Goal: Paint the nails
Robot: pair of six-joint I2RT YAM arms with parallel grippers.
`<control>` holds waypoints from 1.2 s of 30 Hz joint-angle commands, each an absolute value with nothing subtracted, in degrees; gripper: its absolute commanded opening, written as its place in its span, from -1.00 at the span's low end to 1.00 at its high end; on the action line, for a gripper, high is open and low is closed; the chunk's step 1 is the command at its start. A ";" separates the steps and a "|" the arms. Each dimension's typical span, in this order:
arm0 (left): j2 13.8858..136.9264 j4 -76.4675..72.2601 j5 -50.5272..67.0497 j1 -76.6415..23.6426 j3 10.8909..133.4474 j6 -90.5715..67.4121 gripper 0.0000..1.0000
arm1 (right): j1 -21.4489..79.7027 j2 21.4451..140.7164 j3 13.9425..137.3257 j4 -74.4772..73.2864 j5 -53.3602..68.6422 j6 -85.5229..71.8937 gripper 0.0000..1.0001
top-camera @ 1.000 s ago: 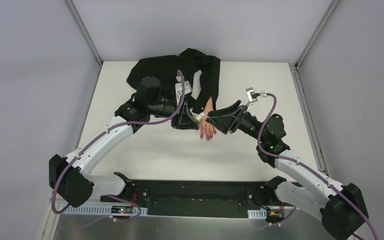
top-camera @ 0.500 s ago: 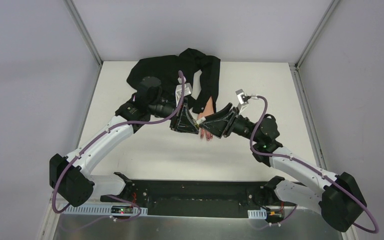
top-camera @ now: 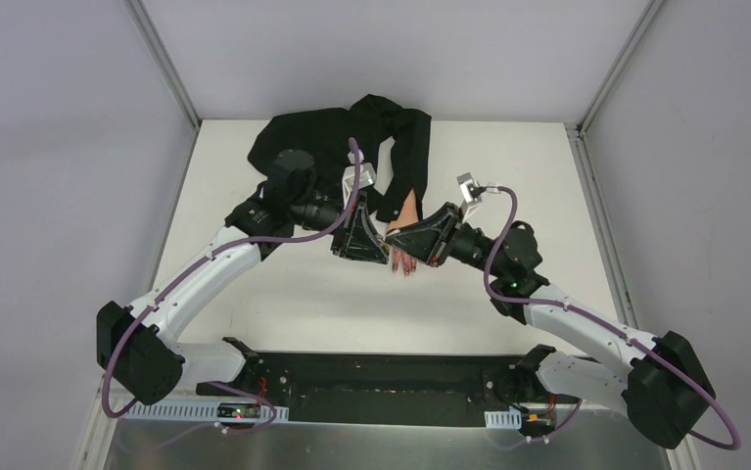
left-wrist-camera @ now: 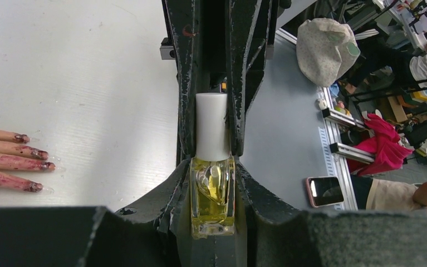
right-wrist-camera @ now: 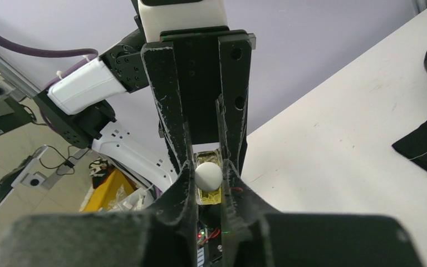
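Note:
My left gripper (left-wrist-camera: 213, 189) is shut on a small bottle of yellowish polish (left-wrist-camera: 213, 208), held above the table. My right gripper (right-wrist-camera: 207, 177) faces it and is shut on the bottle's white cap (right-wrist-camera: 207, 174). In the top view the two grippers meet tip to tip, left gripper (top-camera: 376, 244) and right gripper (top-camera: 398, 238), just over the pale mannequin hand (top-camera: 408, 209). Its fingers lie flat, and the dark red nails (left-wrist-camera: 38, 153) show at the left of the left wrist view with smeared polish. The thumb is hidden.
A black garment (top-camera: 337, 137) with the hand's sleeve lies at the back of the white table (top-camera: 508, 176). Metal frame posts (top-camera: 601, 83) and grey walls close the sides. Off the table's near edge lie a phone (left-wrist-camera: 325, 191) and clutter.
My right gripper has moved left to the bottle and closed on its cap. The left arm and the bottle have shifted slightly toward the near edge.

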State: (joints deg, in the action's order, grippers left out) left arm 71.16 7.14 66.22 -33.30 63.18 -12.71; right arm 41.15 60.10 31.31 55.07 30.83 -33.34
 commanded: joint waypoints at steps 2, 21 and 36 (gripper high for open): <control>70.73 4.35 67.17 -33.13 64.87 -11.94 -1.00 | 41.97 60.08 34.47 55.86 29.52 -32.12 -1.00; 60.12 4.49 18.65 -36.41 54.17 7.36 -1.00 | 46.77 74.51 53.36 23.55 10.57 -42.99 -1.00; 62.79 4.48 2.96 -45.31 51.77 15.22 -0.99 | 51.93 77.80 56.61 17.68 -3.01 -41.25 -1.00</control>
State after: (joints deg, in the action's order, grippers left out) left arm 62.48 8.51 2.57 -43.57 51.57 12.91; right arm 49.78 78.08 53.47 17.23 1.56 -42.22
